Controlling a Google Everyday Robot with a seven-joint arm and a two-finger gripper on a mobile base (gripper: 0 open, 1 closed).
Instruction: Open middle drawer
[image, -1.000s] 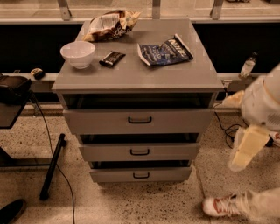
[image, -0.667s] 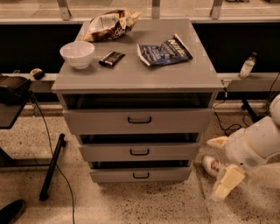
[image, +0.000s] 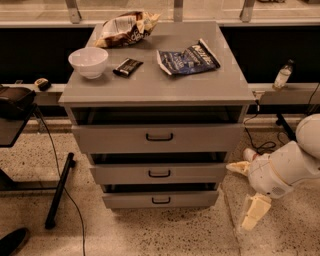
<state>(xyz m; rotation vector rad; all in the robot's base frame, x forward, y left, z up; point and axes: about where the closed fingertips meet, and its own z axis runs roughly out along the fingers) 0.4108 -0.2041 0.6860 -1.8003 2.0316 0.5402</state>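
Middle drawer (image: 159, 173) shows only its front, inside shadowed; claw (image: 238, 197) hangs released beside its right.

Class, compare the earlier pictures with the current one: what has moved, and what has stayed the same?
The gripper, open and empty, has swung down and leftward and is now low at the right of the cabinet. The middle drawer, untouched, and the bowl and snack bags on top stayed put.

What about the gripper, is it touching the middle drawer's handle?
Apart. The camera view shows the gripper off beside the cabinet, with bare front of the middle drawer between it and the handle.
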